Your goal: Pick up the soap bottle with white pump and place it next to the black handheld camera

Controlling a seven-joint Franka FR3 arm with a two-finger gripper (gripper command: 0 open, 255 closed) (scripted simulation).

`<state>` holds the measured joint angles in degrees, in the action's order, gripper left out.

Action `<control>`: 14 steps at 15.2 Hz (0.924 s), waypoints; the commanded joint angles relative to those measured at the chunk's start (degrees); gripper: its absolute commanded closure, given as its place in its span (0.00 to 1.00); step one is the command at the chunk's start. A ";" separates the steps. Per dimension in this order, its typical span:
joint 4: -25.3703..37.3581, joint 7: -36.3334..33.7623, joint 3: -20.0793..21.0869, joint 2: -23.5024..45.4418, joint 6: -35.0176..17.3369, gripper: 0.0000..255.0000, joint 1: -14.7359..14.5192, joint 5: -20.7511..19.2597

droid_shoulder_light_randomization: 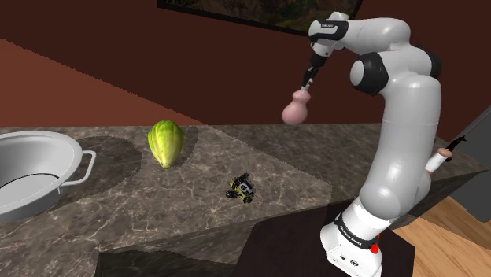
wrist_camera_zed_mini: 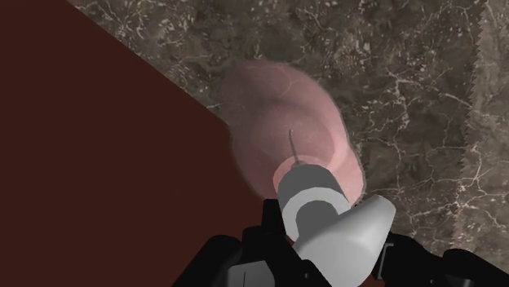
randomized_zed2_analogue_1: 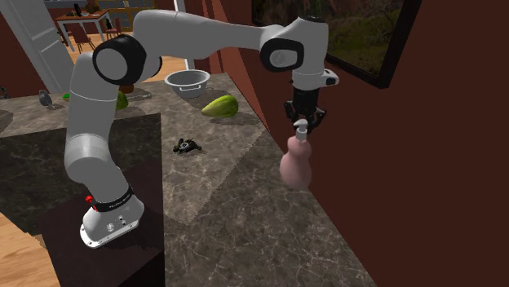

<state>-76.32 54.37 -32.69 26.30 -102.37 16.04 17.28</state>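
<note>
A pink pear-shaped soap bottle (droid_shoulder_light_randomization: 295, 108) with a white pump (randomized_zed2_analogue_1: 300, 129) hangs in the air above the dark marbled counter (droid_shoulder_light_randomization: 204, 197), close to the brown wall. My black gripper (droid_shoulder_light_randomization: 308, 79) is shut on its pump neck, holding it from above. In the wrist view the pink bottle (wrist_camera_zed_mini: 281, 126) hangs below the fingers, with the white pump head (wrist_camera_zed_mini: 347, 236) between them. The small black handheld camera (droid_shoulder_light_randomization: 241, 188) lies on the counter, well below the bottle and toward the shoulder view's left; it is also in the second exterior view (randomized_zed2_analogue_1: 188, 146).
A green squash-like vegetable (droid_shoulder_light_randomization: 166, 142) lies on the counter beyond the camera. A grey metal bowl with a handle (droid_shoulder_light_randomization: 35, 169) stands at the shoulder view's far left. The brown wall (wrist_camera_zed_mini: 98, 163) runs right beside the bottle. A framed picture (randomized_zed2_analogue_1: 359, 33) hangs above.
</note>
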 commanded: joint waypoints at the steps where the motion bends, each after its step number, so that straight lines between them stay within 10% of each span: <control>1: 2.11 -0.22 -0.01 0.28 1.74 1.00 0.38 0.07; 8: 8.48 -0.66 -0.28 1.24 7.13 1.00 1.53 0.51; 14: -4.86 -8.00 -0.59 -8.30 1.90 1.00 -8.79 -4.75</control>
<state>-78.45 47.74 -33.30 20.22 -98.81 9.15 13.70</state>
